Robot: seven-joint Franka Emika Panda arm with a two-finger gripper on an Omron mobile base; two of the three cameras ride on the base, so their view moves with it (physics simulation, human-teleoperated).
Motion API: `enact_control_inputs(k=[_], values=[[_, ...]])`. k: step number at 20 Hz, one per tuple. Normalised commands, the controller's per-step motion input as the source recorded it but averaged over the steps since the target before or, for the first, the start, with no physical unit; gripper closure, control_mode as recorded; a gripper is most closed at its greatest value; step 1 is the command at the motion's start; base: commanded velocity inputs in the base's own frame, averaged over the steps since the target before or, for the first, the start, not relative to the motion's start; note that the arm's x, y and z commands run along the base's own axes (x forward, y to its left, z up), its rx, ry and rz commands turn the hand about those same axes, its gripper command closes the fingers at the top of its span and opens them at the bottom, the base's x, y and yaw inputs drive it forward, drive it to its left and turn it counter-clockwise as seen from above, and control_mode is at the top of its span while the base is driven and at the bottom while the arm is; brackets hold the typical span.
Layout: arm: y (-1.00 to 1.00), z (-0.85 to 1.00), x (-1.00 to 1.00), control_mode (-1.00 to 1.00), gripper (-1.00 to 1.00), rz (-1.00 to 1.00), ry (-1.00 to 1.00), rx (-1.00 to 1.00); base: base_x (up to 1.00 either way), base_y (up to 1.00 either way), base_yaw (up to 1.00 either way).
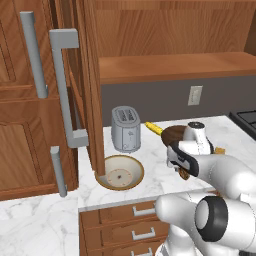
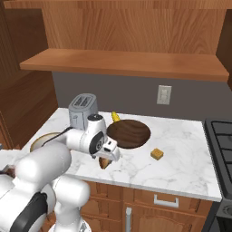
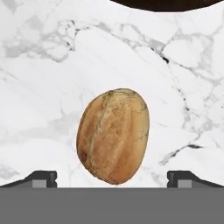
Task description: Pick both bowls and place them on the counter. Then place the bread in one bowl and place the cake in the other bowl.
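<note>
The bread (image 3: pixel 113 135), a brown oval lump, lies on the marble counter (image 3: pixel 39 87) between the two fingertips (image 3: pixel 41 178) of my open gripper (image 3: pixel 113 178). The gripper (image 2: pixel 107 157) points down right over the bread (image 2: pixel 105 163) near the counter's front edge, not closed on it. The dark wooden bowl (image 2: pixel 129 132) sits just behind it, and its rim (image 3: pixel 166 3) shows in the hand view. The beige bowl (image 1: pixel 119 172) rests on the counter (image 1: pixel 155 172) to the left, by the cabinet door. The cake (image 2: pixel 157 154), a small tan cube, lies right of the dark bowl.
A silver toaster (image 1: pixel 125 128) stands at the back left, with a yellow cylinder (image 1: pixel 154 129) beside it. An open tall cabinet door (image 1: pixel 90 85) edges the counter's left. A stove (image 2: pixel 221 136) borders the right. Drawers (image 1: pixel 137 227) lie below.
</note>
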Motion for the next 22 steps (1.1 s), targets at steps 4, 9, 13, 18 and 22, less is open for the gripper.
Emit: enact_control_inputs(k=[4,9,13,18,22], values=[[0.01,-0.19,0.01,-1.0,-1.0,0.05,0.0,0.03,0.0,0.0,0.0],[0.0,-0.11,0.09,-1.0,-1.0,0.03,0.0,0.0,0.0,0.0,0.0],[0.0,-0.08,0.15,-1.0,-1.0,0.01,0.0,0.0,0.0,0.0,0.0],[-0.02,-0.01,0.17,-1.0,-1.0,0.02,0.0,0.0,0.0,0.0,0.0],[0.0,-0.02,0.01,-1.0,1.0,0.02,0.0,0.0,0.0,0.0,0.0]])
